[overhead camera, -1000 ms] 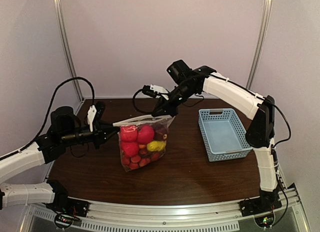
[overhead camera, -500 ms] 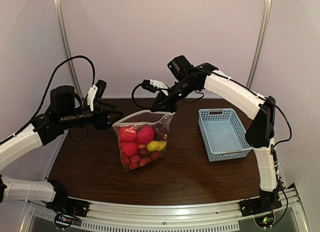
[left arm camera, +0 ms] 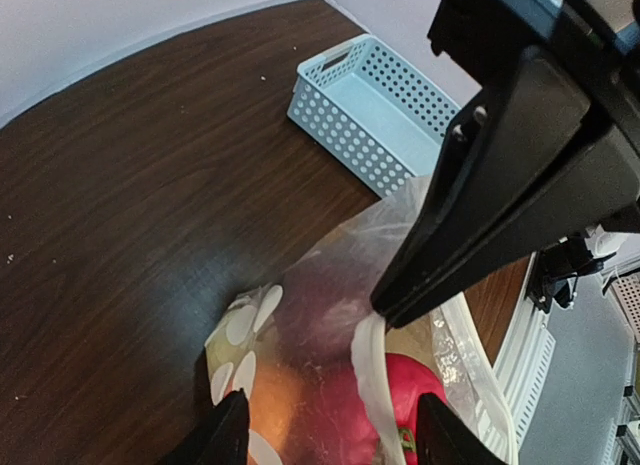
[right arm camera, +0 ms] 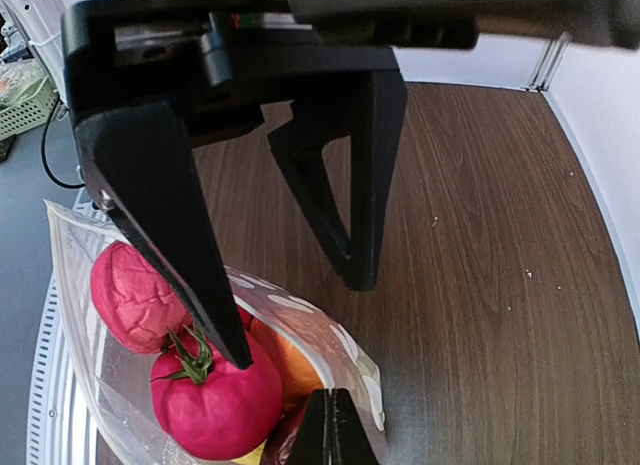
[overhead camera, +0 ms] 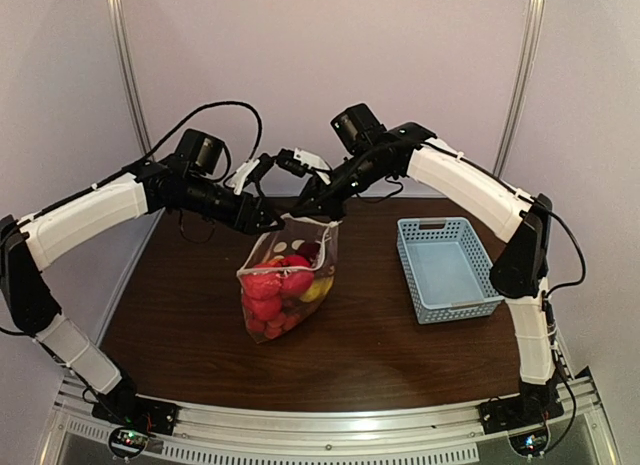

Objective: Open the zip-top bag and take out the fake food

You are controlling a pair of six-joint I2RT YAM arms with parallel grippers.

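The zip-top bag (overhead camera: 262, 275), clear with white dots, hangs above the table from my right gripper (overhead camera: 308, 213), which is shut on its white zip strip (left arm camera: 370, 370). The mouth gapes. Inside lies the fake food: a red tomato (right arm camera: 215, 400), a lumpy pink-red fruit (right arm camera: 130, 295) and an orange piece (right arm camera: 290, 360). My left gripper (overhead camera: 272, 220) is open at the bag's mouth. In the right wrist view one left finger (right arm camera: 170, 225) points in over the tomato and the other (right arm camera: 350, 185) stays outside the rim. It holds nothing.
A light-blue plastic basket (overhead camera: 445, 270) stands on the right of the dark wooden table (overhead camera: 180, 315), with nothing in it. Both arms meet above the table's back middle.
My left gripper let go of the bag's left rim, opened, and rose and swung right to the bag's mouth. The bag now hangs narrower from the right gripper alone.
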